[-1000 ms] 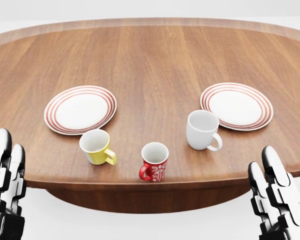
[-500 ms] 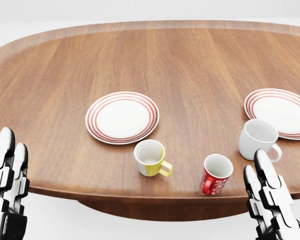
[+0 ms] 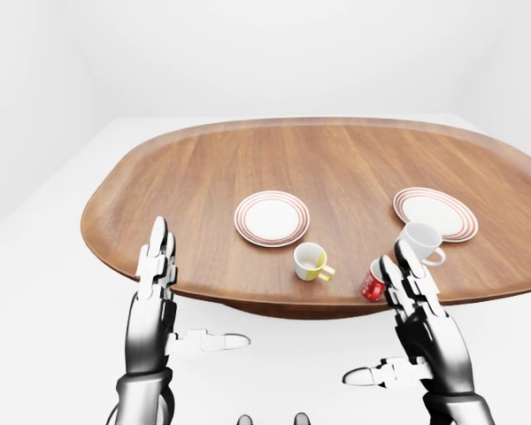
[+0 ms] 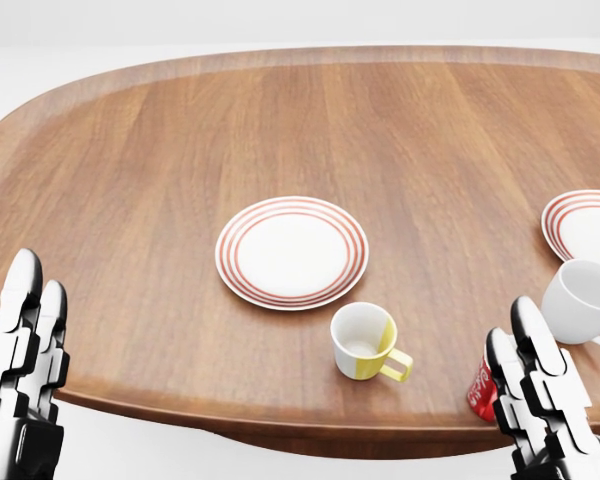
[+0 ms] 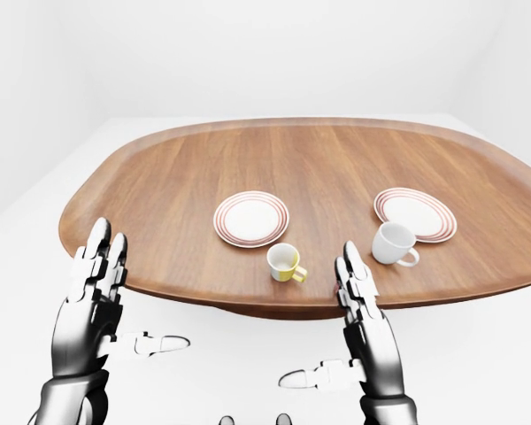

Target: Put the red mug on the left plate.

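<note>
Hovering with fingers spread and empty, the right hand (image 4: 540, 400) half hides the red mug (image 3: 373, 282) just beyond its fingertips at the table (image 4: 130, 150) edge. It looks rigid, glazed, likely slippery and breakable; best gripped around its body. The yellow mug (image 4: 365, 343) sits leftward, before the left plate (image 4: 291, 251); left hand (image 4: 20, 355) likewise spread, idle.

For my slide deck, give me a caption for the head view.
Open right hand partly hides the red mug at the table edge, below-right of the empty left plate.
</note>
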Robot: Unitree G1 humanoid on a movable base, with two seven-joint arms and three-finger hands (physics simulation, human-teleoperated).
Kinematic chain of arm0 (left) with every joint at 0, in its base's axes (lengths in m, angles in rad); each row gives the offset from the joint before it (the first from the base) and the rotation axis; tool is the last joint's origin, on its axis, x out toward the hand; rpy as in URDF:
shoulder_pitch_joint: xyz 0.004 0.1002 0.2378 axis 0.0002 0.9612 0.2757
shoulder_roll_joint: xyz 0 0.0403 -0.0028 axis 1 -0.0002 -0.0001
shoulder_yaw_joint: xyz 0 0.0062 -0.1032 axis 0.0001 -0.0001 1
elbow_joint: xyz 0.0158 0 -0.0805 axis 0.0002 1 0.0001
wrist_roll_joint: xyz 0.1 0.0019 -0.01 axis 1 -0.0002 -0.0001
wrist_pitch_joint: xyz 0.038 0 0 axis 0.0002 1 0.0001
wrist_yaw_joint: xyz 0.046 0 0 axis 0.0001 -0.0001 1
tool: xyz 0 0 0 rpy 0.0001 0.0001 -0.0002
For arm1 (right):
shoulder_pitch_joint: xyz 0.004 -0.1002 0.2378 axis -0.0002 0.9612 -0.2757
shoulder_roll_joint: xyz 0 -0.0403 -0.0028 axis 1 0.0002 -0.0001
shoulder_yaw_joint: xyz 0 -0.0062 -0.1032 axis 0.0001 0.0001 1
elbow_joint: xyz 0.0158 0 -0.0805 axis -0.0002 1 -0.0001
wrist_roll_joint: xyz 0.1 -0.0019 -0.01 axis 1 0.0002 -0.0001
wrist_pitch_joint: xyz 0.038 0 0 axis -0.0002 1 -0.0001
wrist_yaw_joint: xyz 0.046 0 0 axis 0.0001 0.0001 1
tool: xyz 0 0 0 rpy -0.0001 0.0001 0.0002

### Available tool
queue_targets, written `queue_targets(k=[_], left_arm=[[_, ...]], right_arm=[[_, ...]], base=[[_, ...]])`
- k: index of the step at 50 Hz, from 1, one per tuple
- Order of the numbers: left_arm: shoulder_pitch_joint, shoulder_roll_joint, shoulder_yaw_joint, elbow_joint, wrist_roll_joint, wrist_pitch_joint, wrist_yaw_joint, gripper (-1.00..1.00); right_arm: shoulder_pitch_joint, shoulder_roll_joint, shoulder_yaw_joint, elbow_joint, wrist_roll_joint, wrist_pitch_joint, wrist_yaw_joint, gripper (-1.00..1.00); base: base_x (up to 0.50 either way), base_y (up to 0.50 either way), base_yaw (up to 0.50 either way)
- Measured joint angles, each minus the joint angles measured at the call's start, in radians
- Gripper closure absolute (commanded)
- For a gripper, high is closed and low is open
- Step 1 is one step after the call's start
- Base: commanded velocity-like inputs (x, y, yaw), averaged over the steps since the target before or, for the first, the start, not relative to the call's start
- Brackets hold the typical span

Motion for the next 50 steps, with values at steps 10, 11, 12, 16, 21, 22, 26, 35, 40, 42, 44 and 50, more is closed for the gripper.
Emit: queue_targets(k=[10,11,12,16,21,22,26,35,40,42,44,50], left_arm=[[-0.007,-0.002,0.001,0.006,-0.007,0.0,-0.002,-1.0],[-0.007,-0.002,0.001,0.006,-0.007,0.0,-0.002,-1.0],[-0.008,-0.002,0.001,0.007,-0.006,0.0,-0.002,-1.0],[-0.012,-0.001,0.0,0.01,-0.006,0.0,-0.002,-1.0],[-0.015,-0.002,0.0,0.012,-0.005,0.0,-0.003,-1.0],[-0.015,-0.002,0.0,0.013,-0.005,0.0,-0.003,-1.0],[-0.018,-0.001,-0.003,0.015,-0.001,0.0,-0.003,-1.0],[-0.017,0.0,-0.002,0.016,-0.002,0.0,-0.003,-1.0],[-0.017,0.0,-0.001,0.017,-0.002,0.0,-0.002,-1.0],[-0.017,0.0,-0.001,0.016,-0.003,0.0,-0.002,-1.0],[-0.016,0.0,-0.001,0.016,-0.003,0.0,-0.002,-1.0],[-0.015,0.0,-0.002,0.015,-0.002,0.0,-0.002,-1.0]], right_arm=[[0.015,-0.007,0.017,-0.01,0.012,0.0,0.021,-1.0],[0.016,-0.008,0.018,-0.012,0.014,0.0,0.022,-1.0],[0.017,-0.009,0.02,-0.014,0.013,0.0,0.023,-1.0],[0.019,-0.013,0.027,-0.018,0.007,0.0,0.021,-1.0],[0.018,-0.019,0.036,-0.019,-0.007,0.0,0.015,-1.0],[0.018,-0.021,0.038,-0.018,-0.01,0.0,0.013,-1.0],[0.016,-0.026,0.044,-0.016,-0.022,0.0,0.003,-1.0],[0.01,-0.035,0.054,-0.003,-0.043,0.0,-0.018,-1.0],[0.004,-0.038,0.058,0.002,-0.046,0.0,-0.023,-1.0],[0.006,-0.04,0.059,0.004,-0.048,0.0,-0.025,-1.0],[0.008,-0.041,0.061,0.006,-0.049,0.0,-0.026,-1.0],[0.013,-0.044,0.065,0.01,-0.053,0.0,-0.03,-1.0]], base=[[0.48,0.0,0.0],[0.5,0.0,0.0],[0.5,0.0,0.0],[0.5,0.0,0.0],[0.5,0.03,0.0],[0.5,0.04,0.0],[0.5,0.17,0.0],[0.5,0.25,0.0],[0.5,0.25,0.0],[0.51,0.24,0.0],[0.51,0.22,0.0],[0.52,0.21,0.0]])
